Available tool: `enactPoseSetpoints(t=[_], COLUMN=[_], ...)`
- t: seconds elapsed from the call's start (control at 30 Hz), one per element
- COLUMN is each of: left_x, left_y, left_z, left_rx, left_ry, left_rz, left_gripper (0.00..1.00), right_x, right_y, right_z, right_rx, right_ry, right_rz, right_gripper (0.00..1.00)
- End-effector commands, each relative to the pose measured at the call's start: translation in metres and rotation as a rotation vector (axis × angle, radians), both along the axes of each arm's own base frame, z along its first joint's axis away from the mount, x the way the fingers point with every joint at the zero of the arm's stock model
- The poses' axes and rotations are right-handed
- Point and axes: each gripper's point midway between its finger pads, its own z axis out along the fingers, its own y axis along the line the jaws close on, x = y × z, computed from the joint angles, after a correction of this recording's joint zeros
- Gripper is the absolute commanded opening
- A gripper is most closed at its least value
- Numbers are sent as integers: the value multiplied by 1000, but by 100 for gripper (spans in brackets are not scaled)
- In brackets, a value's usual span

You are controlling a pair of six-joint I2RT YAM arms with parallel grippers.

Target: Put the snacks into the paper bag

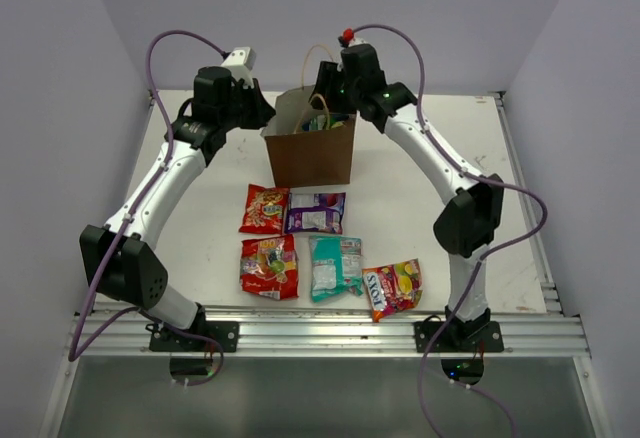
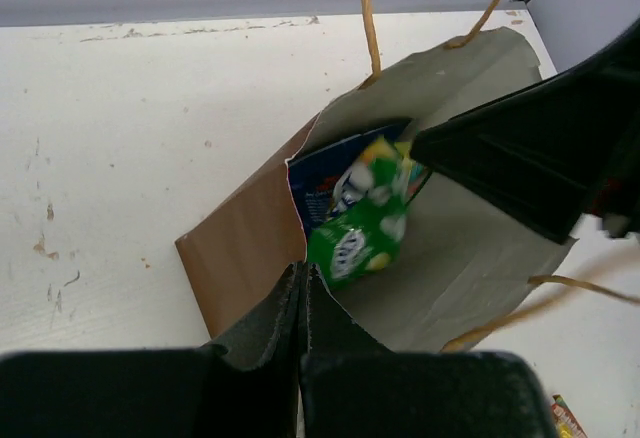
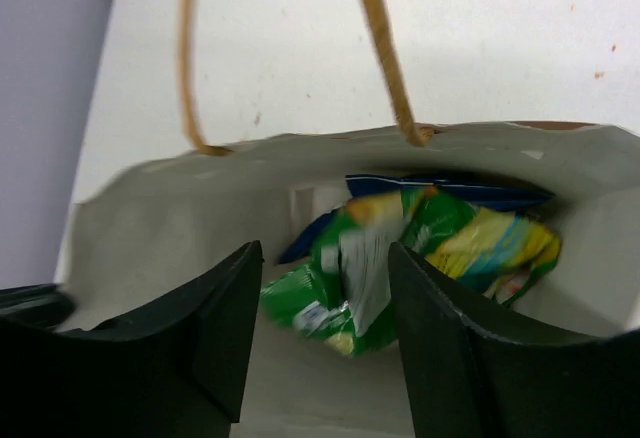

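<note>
The brown paper bag stands upright at the back middle of the table, mouth open. My left gripper is shut on the bag's left rim; in the left wrist view its fingertips pinch the paper edge. My right gripper is open and empty just above the bag's mouth. In the right wrist view it hangs over a blurred green packet inside the bag, which is still falling in front of a blue packet. The green packet also shows in the left wrist view.
Several snacks lie in front of the bag: a red packet, a purple one, a second red one, a teal one and a yellow-red one. The bag's loop handles stand up beside my right gripper.
</note>
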Motion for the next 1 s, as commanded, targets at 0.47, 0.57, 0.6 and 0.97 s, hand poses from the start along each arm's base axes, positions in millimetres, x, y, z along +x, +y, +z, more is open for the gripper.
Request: enactPoseSetpoints(t=[0.47,0.57,0.6,0.97], left_x=[-8,-9,-9,-15], left_y=[-3,-2,-3,-4], left_z=[8,4,2,-13], left_rx=[-5,-1,-1,9], left_ry=[-31,-17,-10,24], left_rz=[-21,-24,-25,-44], left_gripper=[0,0,0,0], right_x=[-200,-226,-234,-307], right_y=[-110,-108,-106,-64], right_z=[-58,-92,-101,-174], right_rx=[-287,-328,-341,-323], right_ry=[96,189,215,426], right_rz=[214,270,286,490], right_gripper=[77,76,76,76])
